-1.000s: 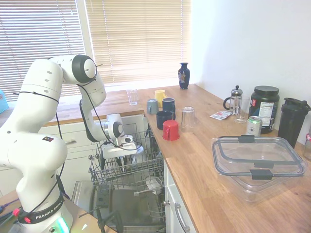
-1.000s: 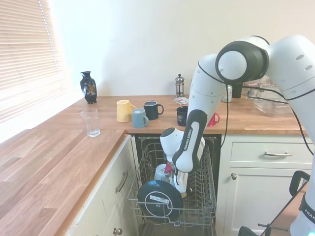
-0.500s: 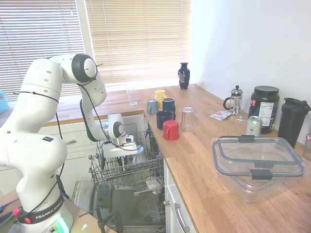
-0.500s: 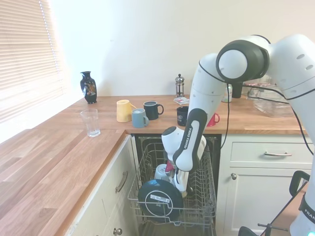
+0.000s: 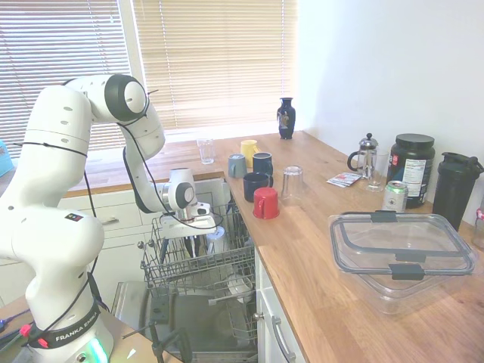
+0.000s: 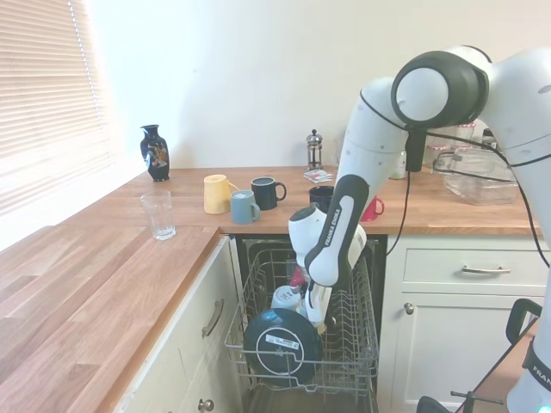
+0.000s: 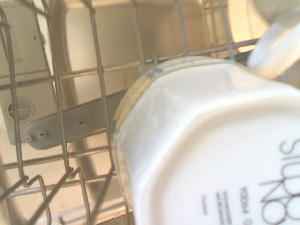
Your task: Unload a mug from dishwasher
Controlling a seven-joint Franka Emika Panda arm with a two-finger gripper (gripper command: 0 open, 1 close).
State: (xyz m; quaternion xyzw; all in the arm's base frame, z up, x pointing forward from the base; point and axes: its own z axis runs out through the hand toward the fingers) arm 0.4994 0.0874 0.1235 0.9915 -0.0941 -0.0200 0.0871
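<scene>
- First exterior view: the white arm comes in from the left and bends down over the open dishwasher (image 5: 227, 333). Its door is dropped flat and its grey wire rack (image 5: 198, 266) is pulled out beside the wooden counter (image 5: 318, 249).
- The gripper (image 5: 195, 243) points down into the far part of the rack. From here I cannot tell whether it is apart, together or clamped on something.
- A bluish-white mug (image 5: 216, 239) stands in the rack just to the right of the gripper.
- On the counter to the right, close beside the rack, stand a red mug (image 5: 265, 203), a navy mug (image 5: 255, 184) and an upturned glass (image 5: 291, 184).
- Second exterior view: the arm enters from the right, and the gripper (image 6: 315, 308) hangs low inside the rack (image 6: 349, 344). The wrist body hides its state here too.
- The bluish-white mug (image 6: 287, 298) sits just left of the gripper, and a black round plate (image 6: 282, 344) stands on edge at the near end of the rack.
- Wrist view: the mug (image 7: 211, 154), white ceramic with dark print on its base, fills most of the picture very close to the camera. The rack wires (image 7: 61, 154) and the dishwasher's floor lie beneath it.
- Neither exterior view shows plainly whether the mug is gripped.
</scene>
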